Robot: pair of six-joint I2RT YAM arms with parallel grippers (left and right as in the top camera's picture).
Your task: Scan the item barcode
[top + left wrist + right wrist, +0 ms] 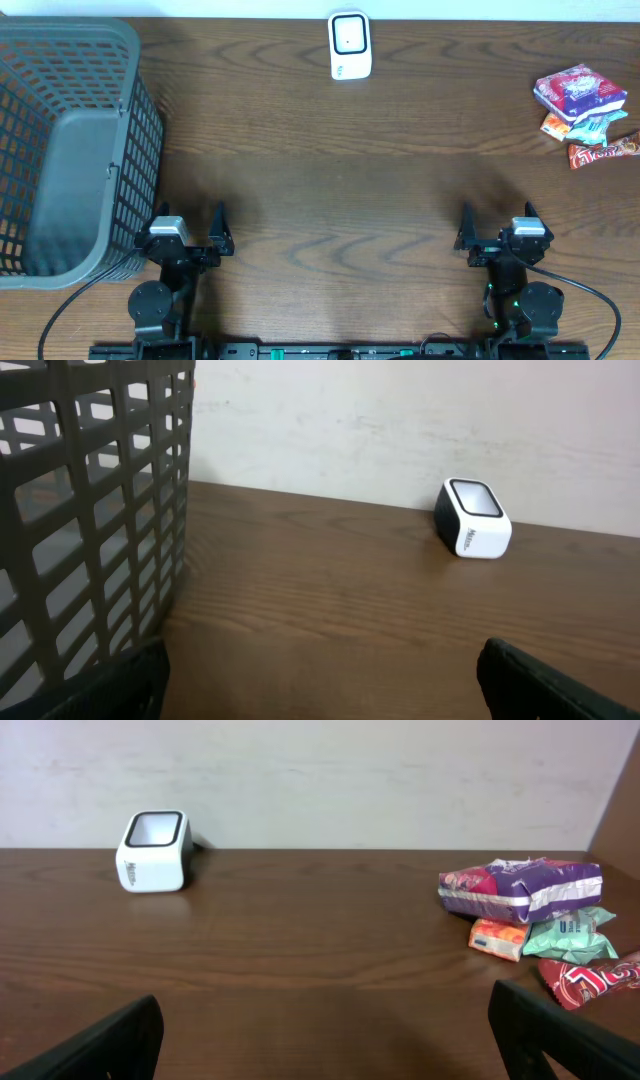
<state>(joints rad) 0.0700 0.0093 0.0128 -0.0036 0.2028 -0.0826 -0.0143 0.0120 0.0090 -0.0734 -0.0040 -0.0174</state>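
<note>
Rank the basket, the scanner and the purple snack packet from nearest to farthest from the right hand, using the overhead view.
From the right hand:
1. Purple snack packet, back right.
2. Scanner, back centre.
3. Basket, far left.

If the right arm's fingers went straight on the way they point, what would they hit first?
Probably nothing on the table: the right gripper points between the white scanner and the snack packets. Only the back wall lies beyond, depth unclear.
</note>
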